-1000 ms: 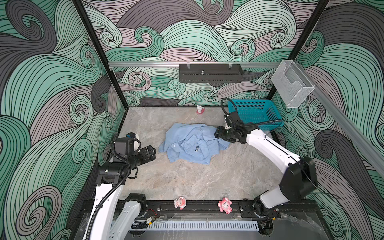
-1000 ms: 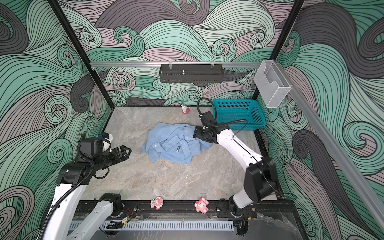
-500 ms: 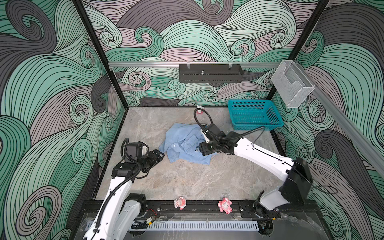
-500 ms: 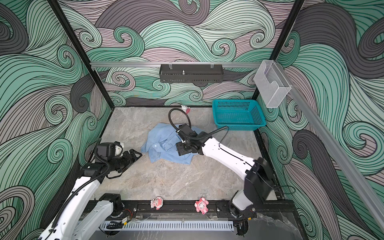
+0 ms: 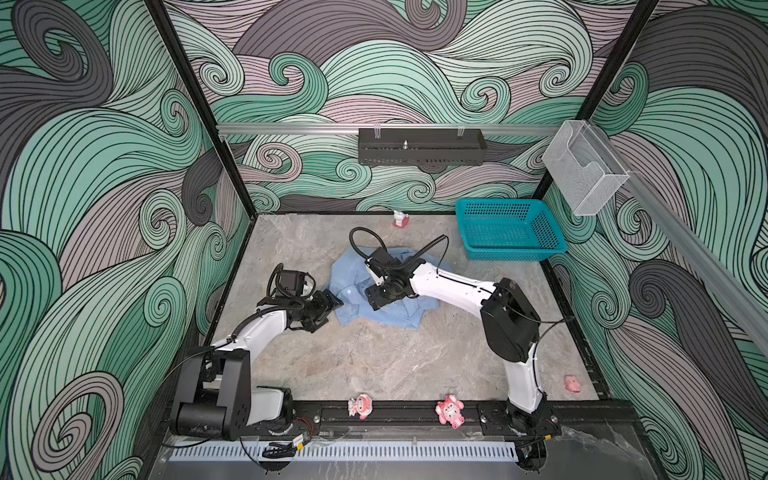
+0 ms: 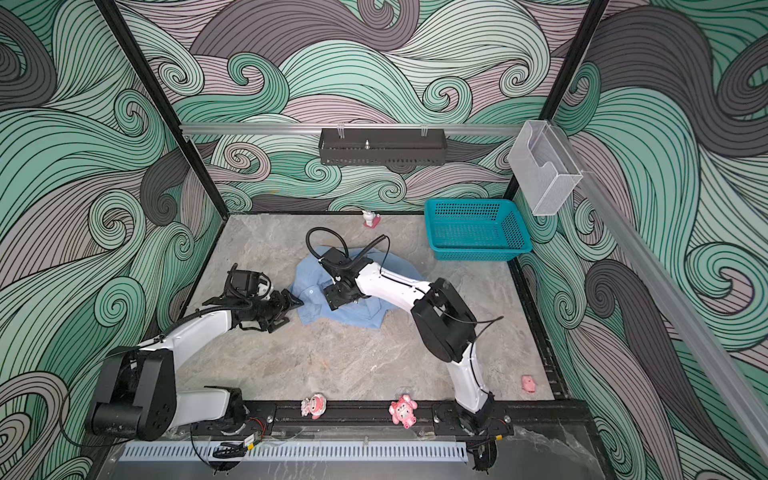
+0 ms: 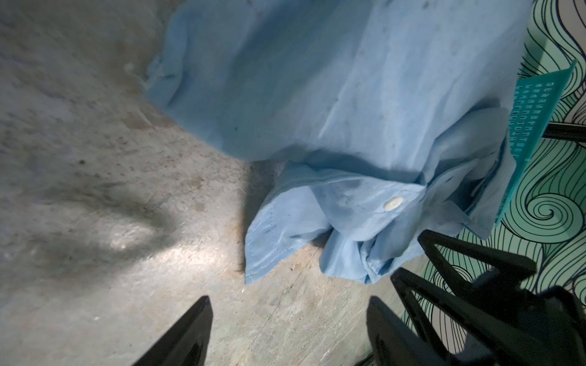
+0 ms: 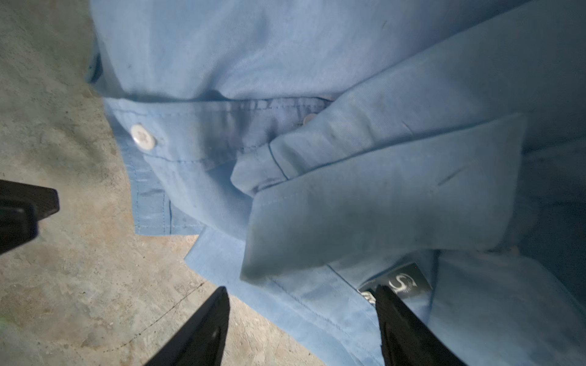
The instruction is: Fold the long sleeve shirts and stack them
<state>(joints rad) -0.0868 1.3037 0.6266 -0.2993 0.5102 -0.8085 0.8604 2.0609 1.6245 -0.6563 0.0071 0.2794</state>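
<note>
The shirt lies crumpled on the bench, at the centre of both top views; nothing is folded or stacked yet. The left pincer at its left edge and the right pincer above it stand wide open, empty. A second ago both were farther out, the right near the basket.

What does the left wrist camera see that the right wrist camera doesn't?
Only the left wrist view shows the teal basket and the swirly wall. Only the right wrist view shows a black label on the shirt. Both show the light blue shirt, a white button and the stone table. Each also shows its own open pincer, the left pincer or the right pincer.
</note>
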